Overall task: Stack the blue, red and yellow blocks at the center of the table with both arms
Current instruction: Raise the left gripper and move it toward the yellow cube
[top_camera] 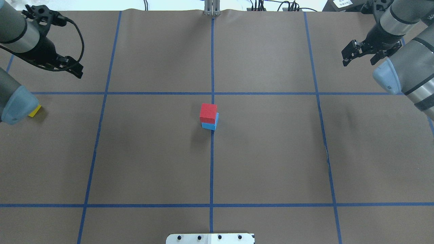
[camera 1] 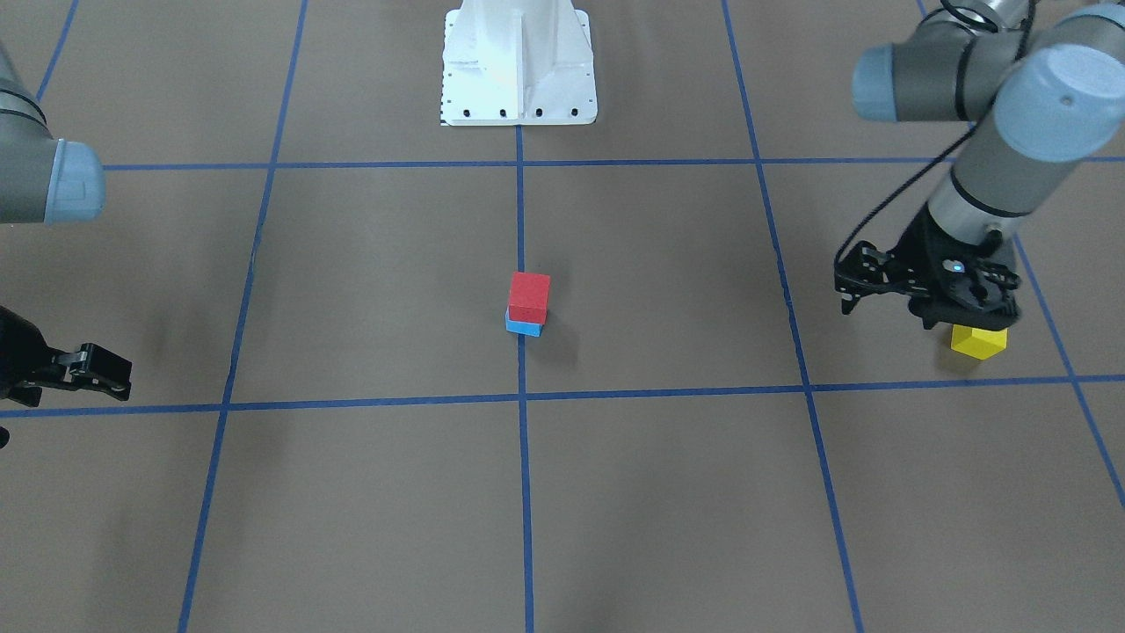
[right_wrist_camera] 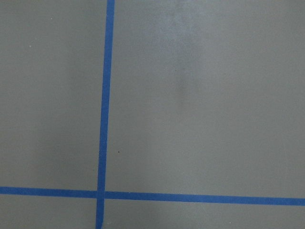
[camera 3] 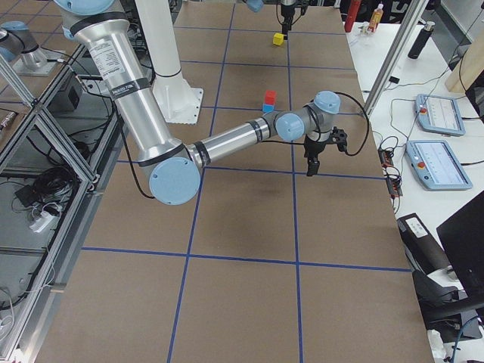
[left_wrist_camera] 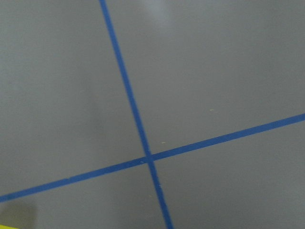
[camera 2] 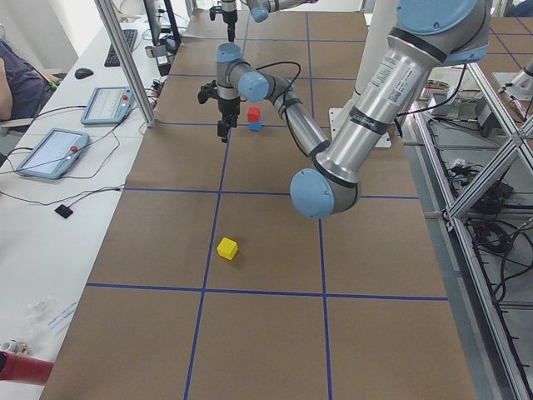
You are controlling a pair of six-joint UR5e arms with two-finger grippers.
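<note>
the small red cube block [camera 1: 529, 295] sits on the blue cube block [camera 1: 524, 327] at the centre of the brown paper surface [camera 1: 668, 290]. the yellow cube block [camera 1: 978, 341] lies alone far out on the left arm's side. the left end effector [camera 1: 925, 303] hangs in the air near it, fingers apart and empty, and the right end effector [top_camera: 361, 57] hovers at the opposite side, fingers apart too.

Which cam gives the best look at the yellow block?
Exterior left: the yellow block sits whole and unobstructed. Front-facing has the left pincer overlapping its top edge; overhead hides most of it behind the left arm's elbow; exterior right shows it tiny and far; left wrist catches only a sliver; right wrist shows none.
</note>
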